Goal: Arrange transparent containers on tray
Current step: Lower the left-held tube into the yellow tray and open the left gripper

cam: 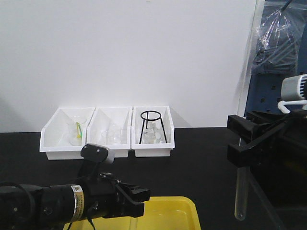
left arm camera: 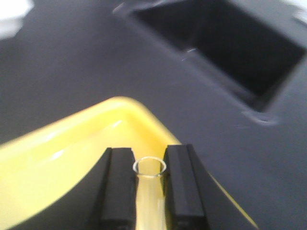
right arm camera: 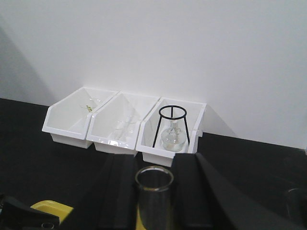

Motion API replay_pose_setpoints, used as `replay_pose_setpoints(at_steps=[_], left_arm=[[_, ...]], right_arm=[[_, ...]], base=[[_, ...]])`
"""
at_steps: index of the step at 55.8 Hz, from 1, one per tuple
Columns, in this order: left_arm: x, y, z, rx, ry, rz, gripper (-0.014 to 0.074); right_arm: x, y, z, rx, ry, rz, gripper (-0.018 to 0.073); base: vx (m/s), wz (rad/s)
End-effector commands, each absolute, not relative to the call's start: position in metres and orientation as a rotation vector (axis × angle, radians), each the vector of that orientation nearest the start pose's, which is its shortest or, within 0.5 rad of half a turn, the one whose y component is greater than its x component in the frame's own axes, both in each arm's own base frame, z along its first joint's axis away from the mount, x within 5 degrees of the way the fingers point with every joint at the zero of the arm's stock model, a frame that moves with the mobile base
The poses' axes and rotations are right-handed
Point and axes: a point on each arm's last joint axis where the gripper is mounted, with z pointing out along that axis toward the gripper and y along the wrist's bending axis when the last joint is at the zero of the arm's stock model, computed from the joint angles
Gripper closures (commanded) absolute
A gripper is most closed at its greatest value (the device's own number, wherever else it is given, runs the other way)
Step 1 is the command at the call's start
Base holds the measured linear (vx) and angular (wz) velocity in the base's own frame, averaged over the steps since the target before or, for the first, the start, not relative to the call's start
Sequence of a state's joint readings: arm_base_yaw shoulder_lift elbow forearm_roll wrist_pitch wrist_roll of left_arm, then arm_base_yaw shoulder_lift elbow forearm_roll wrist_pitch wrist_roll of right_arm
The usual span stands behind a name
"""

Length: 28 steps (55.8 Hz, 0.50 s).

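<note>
Tabletop (cam: 192, 158): black, matte; carries all items.
Recess (left arm camera: 216, 52): dark, rectangular, set in the tabletop beyond the tray corner.
Tray (cam: 172, 211): yellow plastic, raised rim, rounded corner. Sits at near edge of the table, centre; only its far part is in view.
Bins (cam: 115, 127): 3 white, side by side at rear against the wall, well apart from the tray. Each holds clear glassware.
L gripper (cam: 140, 197): lies low and horizontal over the tray's left part; jaws narrow, clamped on L test tube.
R gripper (cam: 241, 141): right of tray, raised above the table; jaws narrow, clamped on R test tube near its rim.
R test tube (cam: 240, 196): clear, upright, hangs below the jaws, rounded end down. Beside the tray, not over it; contact w/ table cannot be told.
L test tube (left arm camera: 149, 191): clear, open rim betw. both fingers, yellow tray floor behind it. Contact w/ tray cannot be told.
Tripod stand (cam: 152, 127): black wire, ring on top, in the right-hand bin over a round flask (right arm camera: 172, 138).
</note>
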State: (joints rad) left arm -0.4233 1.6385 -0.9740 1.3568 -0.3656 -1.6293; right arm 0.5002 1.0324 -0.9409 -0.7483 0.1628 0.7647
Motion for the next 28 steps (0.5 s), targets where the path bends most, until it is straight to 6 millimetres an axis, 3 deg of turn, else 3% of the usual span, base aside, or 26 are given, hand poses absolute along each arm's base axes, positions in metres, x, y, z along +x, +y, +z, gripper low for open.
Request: replay_pose_setpoints(at_steps=[1, 15, 28], left_arm=[[0.315, -0.169, 0.257, 0.159, 2.119, -0.785, 0.0604], [0.324, -0.167, 0.234, -0.024, 2.221, -0.773, 0.0603], [0.331, -0.17, 0.205, -0.056, 2.303, -0.748, 0.0603]], right_arm=[[0.201, 0.102, 0.412, -0.346, 1.581, 0.322, 0.0572], [0.202, 0.1, 0.41, -0.331, 1.611, 0.298, 0.0572], [0.202, 0.1, 0.41, -0.331, 1.611, 0.298, 0.0572]], base=[[0.0, 0.0], [0.0, 0.0], [0.0, 0.0]])
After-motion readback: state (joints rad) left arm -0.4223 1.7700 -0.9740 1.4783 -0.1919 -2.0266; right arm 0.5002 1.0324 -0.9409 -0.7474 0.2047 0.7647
